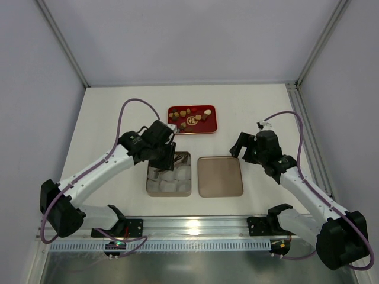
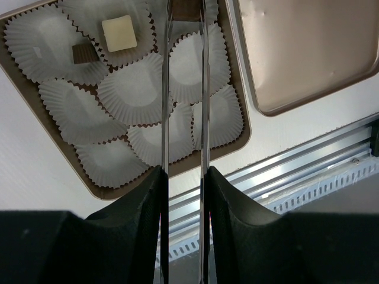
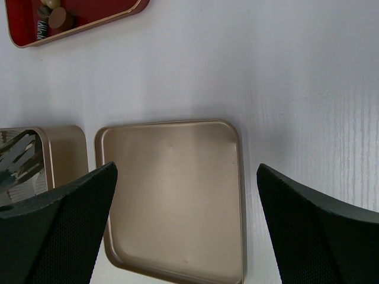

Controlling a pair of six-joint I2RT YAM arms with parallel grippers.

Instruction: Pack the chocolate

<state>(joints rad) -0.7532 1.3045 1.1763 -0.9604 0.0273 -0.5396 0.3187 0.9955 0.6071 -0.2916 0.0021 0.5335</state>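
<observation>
Top view: the left claw (image 1: 167, 155) hangs over the tin (image 1: 148, 188). The loose chocolate (image 1: 190, 116) sits just beyond it on the red tray (image 1: 212, 129), and the right claw (image 1: 247, 147) is well off to the side.

Left wrist: that claw pinches a brown piece (image 2: 185, 6), I think, though the frame edge cuts it. An empty paper cup (image 2: 218, 59) lies straight below the tips.

Right wrist: the claw is spread wide and empty above the lid (image 3: 172, 236).

Your left arm (image 1: 98, 174): white shell, black joints.
Your right arm (image 1: 308, 192): same colours.
Cables (image 1: 127, 109): purple loops.
Your right gripper (image 3: 186, 177): black, rough.
</observation>
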